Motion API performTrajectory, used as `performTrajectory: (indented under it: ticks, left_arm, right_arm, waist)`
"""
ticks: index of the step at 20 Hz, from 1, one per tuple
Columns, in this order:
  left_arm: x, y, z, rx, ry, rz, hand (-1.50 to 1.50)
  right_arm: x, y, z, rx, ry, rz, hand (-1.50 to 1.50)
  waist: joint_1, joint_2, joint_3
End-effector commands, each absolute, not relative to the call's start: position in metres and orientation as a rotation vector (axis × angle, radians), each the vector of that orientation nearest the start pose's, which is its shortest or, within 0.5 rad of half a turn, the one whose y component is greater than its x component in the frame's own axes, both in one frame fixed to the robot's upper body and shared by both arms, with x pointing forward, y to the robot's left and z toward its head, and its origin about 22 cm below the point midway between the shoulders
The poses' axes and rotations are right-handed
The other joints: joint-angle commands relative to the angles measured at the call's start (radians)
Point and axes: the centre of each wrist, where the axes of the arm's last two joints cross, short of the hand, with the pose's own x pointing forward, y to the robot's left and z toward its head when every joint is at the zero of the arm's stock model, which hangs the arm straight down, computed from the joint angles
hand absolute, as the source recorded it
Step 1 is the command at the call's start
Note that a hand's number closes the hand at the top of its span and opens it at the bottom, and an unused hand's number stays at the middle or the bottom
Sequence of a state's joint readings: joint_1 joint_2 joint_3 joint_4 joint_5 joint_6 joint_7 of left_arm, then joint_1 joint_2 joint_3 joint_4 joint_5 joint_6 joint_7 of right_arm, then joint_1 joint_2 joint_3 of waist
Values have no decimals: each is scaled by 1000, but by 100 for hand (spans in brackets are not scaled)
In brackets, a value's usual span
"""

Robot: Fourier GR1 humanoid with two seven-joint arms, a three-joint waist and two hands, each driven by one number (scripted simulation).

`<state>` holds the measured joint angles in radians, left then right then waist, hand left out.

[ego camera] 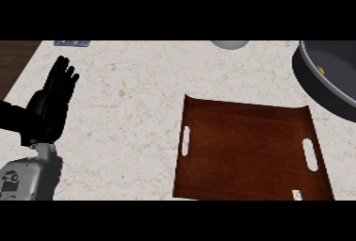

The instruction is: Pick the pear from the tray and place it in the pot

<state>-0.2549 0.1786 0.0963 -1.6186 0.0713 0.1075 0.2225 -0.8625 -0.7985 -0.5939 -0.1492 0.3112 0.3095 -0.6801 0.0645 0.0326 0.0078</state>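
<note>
Our left hand [54, 101] stood open at the left side of the head view, fingers straight and pointing up the counter, holding nothing and touching nothing; we took it to be at rest. We could not see our right hand anywhere.

We looked for the pear and could not find it. The brown wooden tray [250, 155], lying right of centre with a slot handle cut near each side edge, showed only bare wood, apart from a tiny light speck near its lower right corner that we could not identify. The dark pot [321, 89] sat at the upper right, cut off by the edge of the view and just beyond the tray's far right corner. On its inner wall we noticed a small yellowish spot [319, 69]. It might have been part of the pear, but we could not tell.

We judged the chief risk to be uncertainty. With the right hand out of view and the pear unseen, we could not confirm whether the fruit was being carried, had already gone into the pot, or lay somewhere beyond the frame. Any further move on the right side would have been made blind, and a hand there could have knocked the pot's rim or nudged the tray.

At the far edge of the marble counter [132, 108] a pale rounded object [230, 44] and a small blue item [72, 43] were partly visible.
</note>
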Motion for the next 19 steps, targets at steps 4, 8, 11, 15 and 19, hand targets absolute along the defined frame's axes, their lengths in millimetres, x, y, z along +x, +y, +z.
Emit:
performTrajectory:
  ticks: [4,8,11,15,19]
  left_arm:
    - [290,266,84,141,-1637,27,0]
    - [293,265,91,163,-1656,24,0]
    - [285,254,82,135,-1657,21,0]
    - [291,258,94,127,-1659,28,0]
    - [291,257,96,132,-1655,31,0]
  right_arm:
    - [310,-547,122,-387,-1793,77,-150]
    - [292,-562,126,-363,-1789,82,-150]
    - [274,-579,138,-374,-1773,101,-150]
    - [274,-580,141,-379,-1773,94,-150]
    - [269,-582,135,-388,-1761,105,-150]
  waist:
    - [2,1,1]
    - [0,2,3]
    - [-1,1,5]
    - [4,1,5]
    - [9,2,7]
